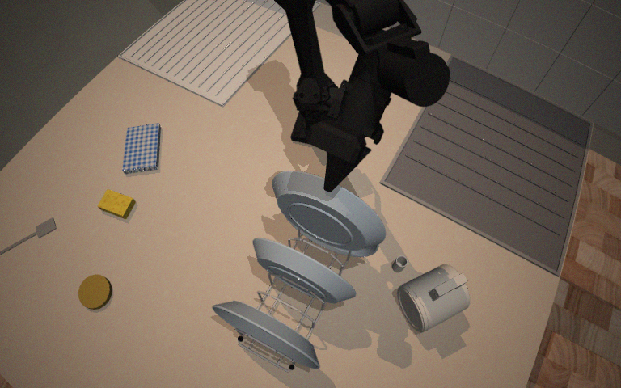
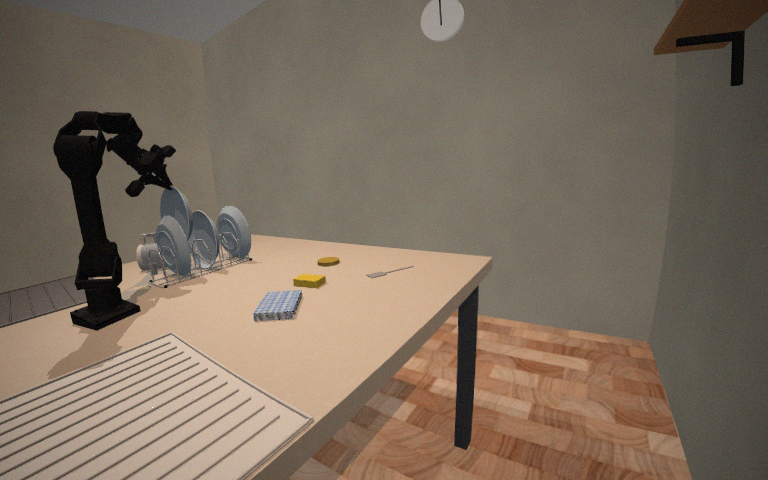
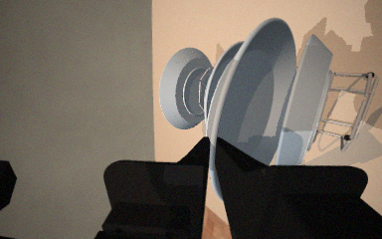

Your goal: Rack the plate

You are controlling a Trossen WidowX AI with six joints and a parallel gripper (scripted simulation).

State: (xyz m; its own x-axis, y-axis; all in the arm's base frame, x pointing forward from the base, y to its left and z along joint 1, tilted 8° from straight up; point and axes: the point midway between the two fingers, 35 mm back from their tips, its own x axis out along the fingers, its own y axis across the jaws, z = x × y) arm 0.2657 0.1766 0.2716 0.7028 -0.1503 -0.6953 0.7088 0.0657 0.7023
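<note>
My gripper (image 1: 333,186) is shut on the top rim of a grey-blue plate (image 1: 327,215). It holds the plate on edge and a little tilted over the arm-side end of the wire dish rack (image 1: 293,301). In the side view the held plate (image 2: 174,206) sits higher than the plates standing in the rack (image 2: 203,237). Its lower edge is hidden behind them, so I cannot tell whether it touches the rails. From above, two standing plates show in the middle (image 1: 304,269) and at the far end (image 1: 265,334). In the wrist view the fingers pinch the plate's rim (image 3: 249,105).
A grey pot (image 1: 433,297) lies on its side right of the rack, with a small cup (image 1: 399,263) beside it. A checked cloth (image 1: 141,148), a yellow sponge (image 1: 116,203), a yellow disc (image 1: 94,291) and a spatula (image 1: 29,235) lie to the left. Ribbed mats (image 1: 494,160) lie behind.
</note>
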